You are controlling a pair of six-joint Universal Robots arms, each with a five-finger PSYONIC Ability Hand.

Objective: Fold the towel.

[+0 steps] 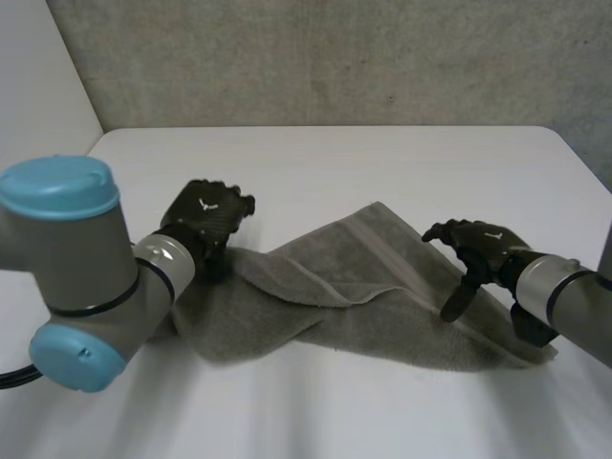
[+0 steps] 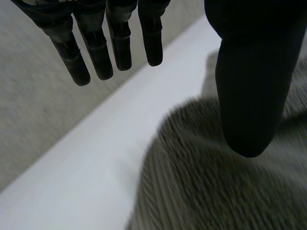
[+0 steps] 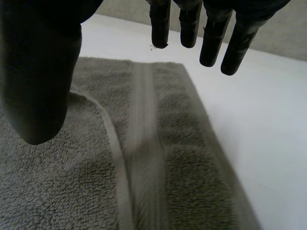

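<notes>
While the towel (image 1: 382,306) lies rumpled on the table (image 1: 382,163), one flap lapped over, we judge folding barely begun. The left hand (image 1: 208,222) at its left end and right hand (image 1: 478,251) over its right are spread, empty.

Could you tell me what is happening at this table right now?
A two-armed robot is working on folding a grey towel that lies rumpled on the white table, with one flap turned over its middle. The left hand is at the towel's left end and the right hand hovers over its right end, near the woven band. Both hands are open and hold nothing, so the fold is not yet tidy or finished.
</notes>
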